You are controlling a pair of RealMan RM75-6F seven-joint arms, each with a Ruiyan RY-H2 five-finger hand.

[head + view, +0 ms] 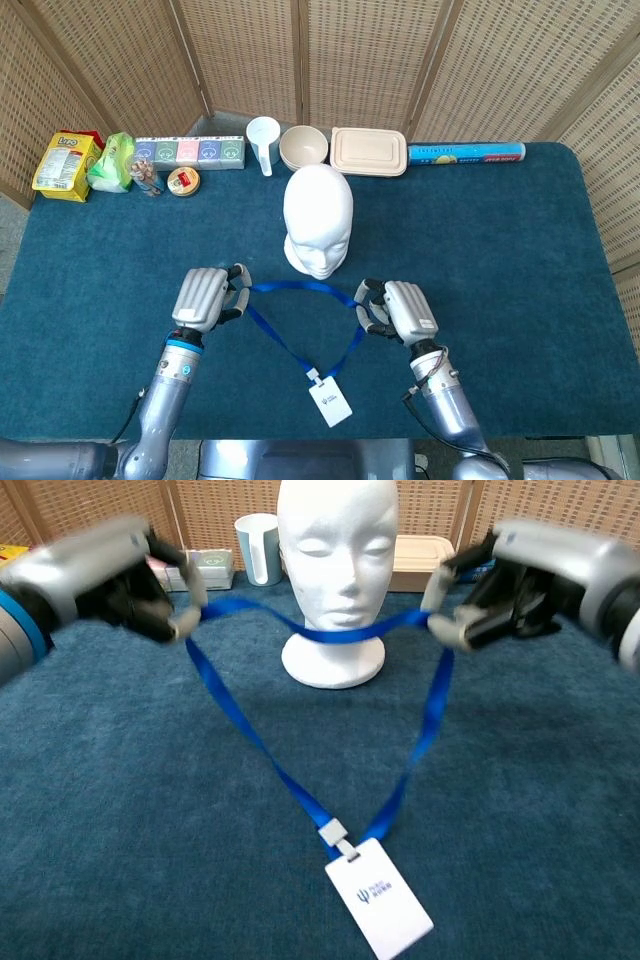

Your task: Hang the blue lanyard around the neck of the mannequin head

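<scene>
A: Head view: we see the left hand point(205, 296) and right hand point(398, 310) each pinching the blue lanyard point(300, 288), stretched just before the mannequin head point(318, 221) on the desk point(520, 260).

B: Chest view: we see its strap across the neck, badge point(381, 897) low, unclear whether touching the desk.
</scene>
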